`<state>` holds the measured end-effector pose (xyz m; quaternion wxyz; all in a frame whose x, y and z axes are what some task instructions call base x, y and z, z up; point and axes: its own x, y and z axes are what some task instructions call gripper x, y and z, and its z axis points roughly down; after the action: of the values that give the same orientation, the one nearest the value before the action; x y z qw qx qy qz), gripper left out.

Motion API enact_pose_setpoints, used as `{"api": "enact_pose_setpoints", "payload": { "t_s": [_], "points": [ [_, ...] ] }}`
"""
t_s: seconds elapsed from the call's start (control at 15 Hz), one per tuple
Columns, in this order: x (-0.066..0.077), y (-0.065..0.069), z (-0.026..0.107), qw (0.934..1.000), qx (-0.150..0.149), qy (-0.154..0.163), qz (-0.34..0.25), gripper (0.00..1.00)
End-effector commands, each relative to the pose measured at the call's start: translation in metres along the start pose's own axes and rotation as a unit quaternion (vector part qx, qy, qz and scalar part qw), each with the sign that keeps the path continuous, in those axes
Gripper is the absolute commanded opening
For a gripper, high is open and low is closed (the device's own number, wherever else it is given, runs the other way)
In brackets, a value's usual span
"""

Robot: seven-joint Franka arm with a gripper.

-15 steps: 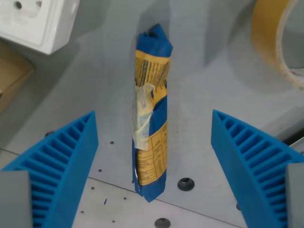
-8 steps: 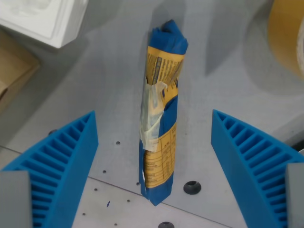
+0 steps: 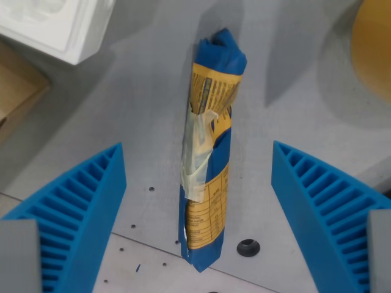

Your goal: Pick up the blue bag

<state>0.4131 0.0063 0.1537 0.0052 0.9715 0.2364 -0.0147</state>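
Blue ribbed plastic fingers [image 3: 198,183] spread wide, gripping nothing; one finger at the wrist view's left, the other at the wrist view's right, both w/ clear gaps to the bag between them.

Rolled blue bag w/ yellow printed label [image 3: 209,152] lies on the grey desk [image 3: 128,104], roughly centred between the fingers, long axis running from bottom of view up toward the top, leaning slightly to the wrist view's right at its far end. A strip of pale clear tape [image 3: 197,152] wraps its middle. Near end of bag sits over the seam where the grey surface meets a lighter plate w/ small holes.

Black round screw head [image 3: 247,247] just beside the bag's near end, on the wrist view's right.

Further out: white moulded plastic block [image 3: 58,27] at top left corner, brown cardboard piece [image 3: 15,91] at left edge below it, yellow-tan rounded object [image 3: 372,49] at top right, cut off by frame, can't tell what it is.
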Motion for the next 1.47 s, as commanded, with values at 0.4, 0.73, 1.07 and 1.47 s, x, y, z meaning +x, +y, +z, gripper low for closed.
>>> {"api": "enact_pose_setpoints", "payload": {
  "t_s": [0.4, 0.73, 1.07, 1.47],
  "points": [
    [-0.001, -0.002, 0.014, 0.9985, -0.036, 0.038, -0.012, 1.00],
    [-0.001, -0.001, 0.034, 0.9986, -0.038, 0.037, -0.010, 0.00],
    [-0.001, -0.001, 0.034, 0.9986, -0.038, 0.037, -0.010, 0.00],
    [-0.001, -0.001, 0.034, 0.9986, -0.038, 0.037, -0.010, 0.00]
  ]
}}
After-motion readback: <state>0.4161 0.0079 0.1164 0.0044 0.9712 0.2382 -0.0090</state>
